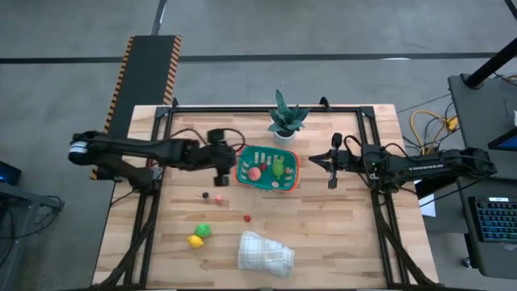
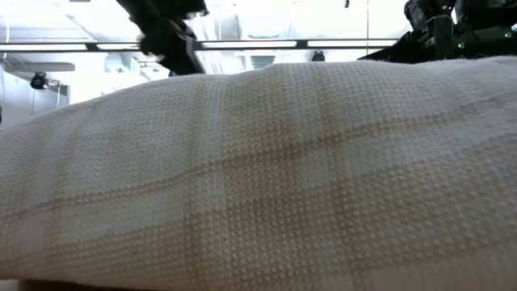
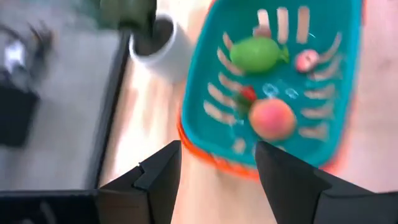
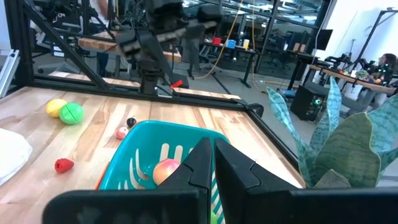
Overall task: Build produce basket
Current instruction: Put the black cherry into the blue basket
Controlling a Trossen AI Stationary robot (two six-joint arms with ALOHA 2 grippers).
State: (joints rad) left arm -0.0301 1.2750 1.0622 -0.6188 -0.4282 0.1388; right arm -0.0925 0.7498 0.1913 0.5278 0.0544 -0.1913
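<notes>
Plastic, wood, cloth and dark metal

The table [image 1: 339, 234] has a pale wooden top of jointed planks with a smooth, lightly satin finish, framed by matt black metal rails. The basket [image 1: 242, 173] is smooth, slightly glossy teal plastic with an orange rim, and the pieces of produce [image 1: 255, 172] inside look like smooth plastic too. The folded cloth [image 1: 265, 253] is white woven fabric with a fine waffle texture and faint tan checks. The plant pot [image 3: 163, 48] is smooth, matt white. The left gripper [image 3: 217, 180] fingers look matt black.
</notes>
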